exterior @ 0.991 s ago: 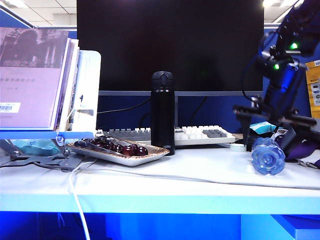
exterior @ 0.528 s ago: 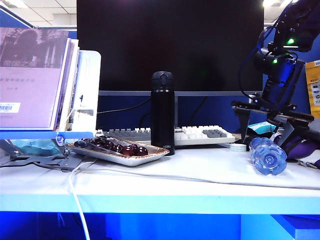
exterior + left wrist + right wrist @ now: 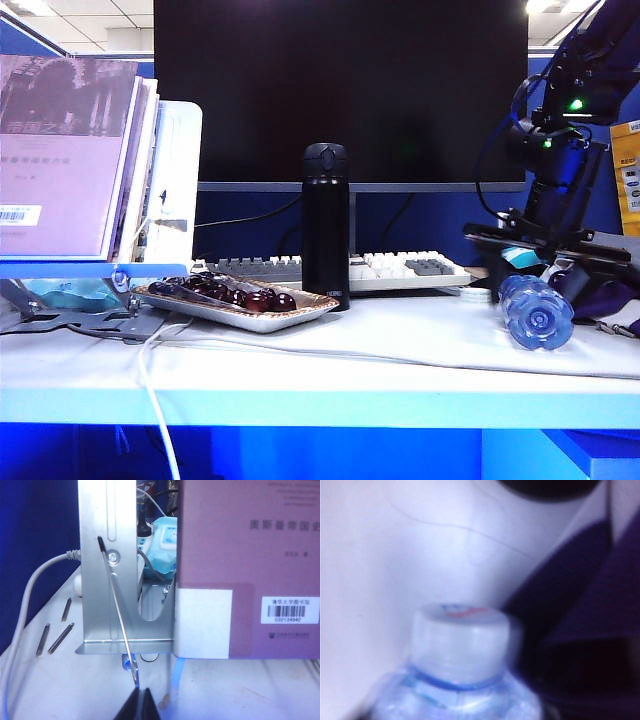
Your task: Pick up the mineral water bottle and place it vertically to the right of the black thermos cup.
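The mineral water bottle lies on its side at the right end of the white desk, petal-shaped base toward the exterior camera, well to the right of the black thermos cup, as the right gripper sinks over it: a second ago the gripper hung higher above the bottle, and it now sits low, just behind and over the ridged body. Its jaws, spread wide moments earlier, have begun to draw in, though whether they yet touch the plastic cannot be told; the grasp looks under way, the lift and upright placement not yet begun. The right wrist view, blurred, shows the bottle's white screw cap and clear bluish shoulder close up. The bottle is thin, translucent plastic (likely to flex or roll under a squeeze); the thermos is a slim matte cylinder with a rounded lid, standing upright before a black monitor and a grey-and-white keyboard. Beside it rests a shallow tray of glossy dark fruit. The left gripper is parked by a metal book stand holding a mauve book, its jaws pressed together.
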